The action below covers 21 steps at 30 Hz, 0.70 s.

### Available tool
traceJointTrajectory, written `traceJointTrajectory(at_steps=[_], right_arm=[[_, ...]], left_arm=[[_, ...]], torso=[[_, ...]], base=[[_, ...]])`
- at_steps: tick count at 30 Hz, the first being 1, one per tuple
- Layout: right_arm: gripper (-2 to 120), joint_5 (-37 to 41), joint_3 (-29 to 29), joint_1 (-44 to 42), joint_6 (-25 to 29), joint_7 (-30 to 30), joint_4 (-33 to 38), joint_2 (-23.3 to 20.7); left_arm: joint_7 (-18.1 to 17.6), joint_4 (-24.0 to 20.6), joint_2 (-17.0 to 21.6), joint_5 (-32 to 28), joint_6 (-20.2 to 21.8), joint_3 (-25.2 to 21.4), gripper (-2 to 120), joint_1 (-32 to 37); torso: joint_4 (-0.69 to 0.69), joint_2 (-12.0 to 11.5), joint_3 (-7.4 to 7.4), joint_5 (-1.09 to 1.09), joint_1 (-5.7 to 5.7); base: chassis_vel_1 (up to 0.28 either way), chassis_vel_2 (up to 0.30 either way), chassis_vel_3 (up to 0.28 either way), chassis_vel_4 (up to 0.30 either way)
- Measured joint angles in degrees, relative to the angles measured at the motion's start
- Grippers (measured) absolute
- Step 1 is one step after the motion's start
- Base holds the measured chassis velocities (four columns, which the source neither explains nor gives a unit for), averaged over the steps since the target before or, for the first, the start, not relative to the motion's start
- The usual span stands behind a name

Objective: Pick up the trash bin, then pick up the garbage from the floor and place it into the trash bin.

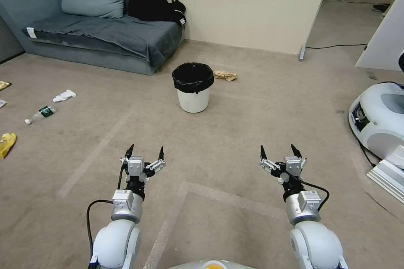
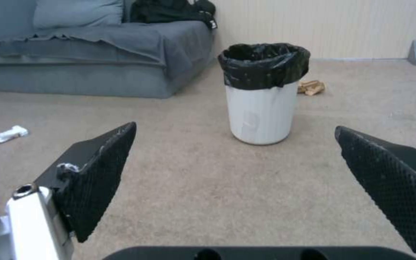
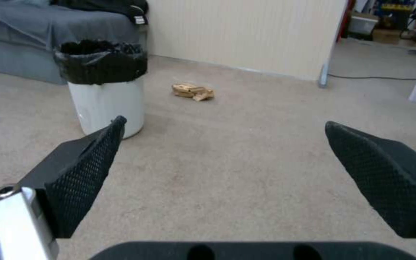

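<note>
The trash bin (image 1: 193,88) stands upright on the carpet (image 1: 235,143) ahead of me, its black liner (image 1: 192,76) folded over the rim; I cannot see inside. My left gripper (image 1: 145,151) and right gripper (image 1: 280,151) hover spread wide, holding nothing. A brown paper bag (image 1: 225,75) lies just behind the bin. A tissue (image 1: 64,96), bottle (image 1: 40,114) and yellow wrapper (image 1: 6,143) lie far left, before the grey sofa (image 1: 97,29).

Evenly lit from overhead, soft and diffuse. Faint shadow only at base of trash bin (image 1: 193,100). No glare. Head view bowed at edges; wrist views softer, near fingertips (image 2: 103,169) slightly blurred.
</note>
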Motion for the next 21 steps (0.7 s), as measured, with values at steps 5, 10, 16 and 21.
traceJointTrajectory(at_steps=[5,10,16,21], right_arm=[[100,0.0,0.0,0.0,0.0,0.0,0.0,0.0],[100,0.0,0.0,0.0,0.0,0.0,0.0,0.0],[100,0.0,0.0,0.0,0.0,0.0,0.0,0.0],[100,-0.8,-0.5,-1.3,0.0,0.2,1.4,0.3]], left_arm=[[0.0,0.0,0.0,0.0,0.0,0.0,100,0.0],[0.0,0.0,0.0,0.0,0.0,0.0,100,0.0],[0.0,0.0,0.0,0.0,0.0,0.0,100,0.0],[-0.8,-1.4,0.0,0.7,0.7,0.5,100,1.1]], torso=[[0.0,0.0,0.0,0.0,0.0],[0.0,0.0,0.0,0.0,0.0],[0.0,0.0,0.0,0.0,0.0],[0.0,0.0,0.0,0.0,0.0]], base=[[0.0,0.0,0.0,0.0],[0.0,0.0,0.0,0.0],[0.0,0.0,0.0,0.0],[0.0,0.0,0.0,0.0]])
